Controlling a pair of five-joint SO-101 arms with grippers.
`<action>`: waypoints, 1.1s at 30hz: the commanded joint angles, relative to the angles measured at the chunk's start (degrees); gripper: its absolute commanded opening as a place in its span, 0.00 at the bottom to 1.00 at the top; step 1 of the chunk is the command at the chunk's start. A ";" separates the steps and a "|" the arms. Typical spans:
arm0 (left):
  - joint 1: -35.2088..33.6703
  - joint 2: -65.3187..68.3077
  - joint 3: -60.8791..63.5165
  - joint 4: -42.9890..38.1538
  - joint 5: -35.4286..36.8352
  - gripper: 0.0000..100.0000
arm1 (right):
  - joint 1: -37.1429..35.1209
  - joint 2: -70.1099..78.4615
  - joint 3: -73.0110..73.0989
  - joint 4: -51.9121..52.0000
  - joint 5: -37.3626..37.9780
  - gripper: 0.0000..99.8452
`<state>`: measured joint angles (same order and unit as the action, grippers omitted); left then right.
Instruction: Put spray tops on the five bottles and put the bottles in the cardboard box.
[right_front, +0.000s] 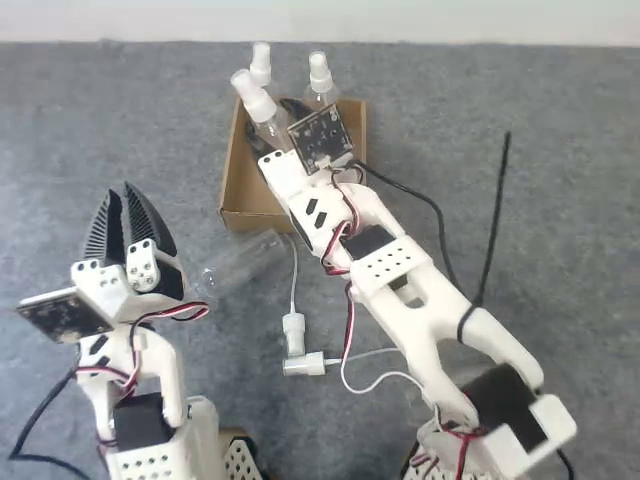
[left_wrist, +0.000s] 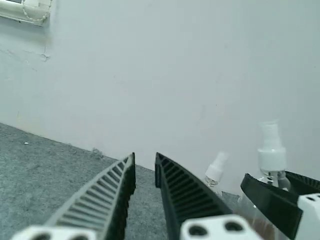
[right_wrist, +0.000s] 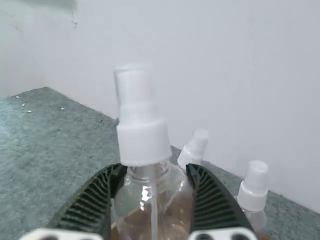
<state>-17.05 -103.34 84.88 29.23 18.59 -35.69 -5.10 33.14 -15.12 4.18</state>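
Spreading grey carpet (right_front: 560, 150) under white wall (left_wrist: 175, 75)

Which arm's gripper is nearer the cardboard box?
Right. The right gripper is over the cardboard box, shut on a bottle; the left gripper is raised apart from it, off to one side.

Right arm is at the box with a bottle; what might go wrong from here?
1. The right tool grips a capped bottle at the cardboard box, close to two other bottles standing there; setting it down might topple them.
2. The uncapped bottle lies on its side on the carpet and may roll when gripped.
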 joint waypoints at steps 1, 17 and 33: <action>-0.18 -0.97 -0.48 -1.93 0.53 0.06 | -0.31 1.98 -4.66 -8.84 -0.62 0.01; -0.18 -0.97 -0.48 -1.93 0.53 0.06 | -0.84 24.04 -17.58 -18.86 -10.20 0.01; -0.09 -0.97 -0.57 -1.93 0.53 0.06 | -0.57 43.56 -29.71 -30.11 -10.55 0.01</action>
<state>-17.05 -103.34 84.97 29.23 18.59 -36.22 39.03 8.18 -41.85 -6.02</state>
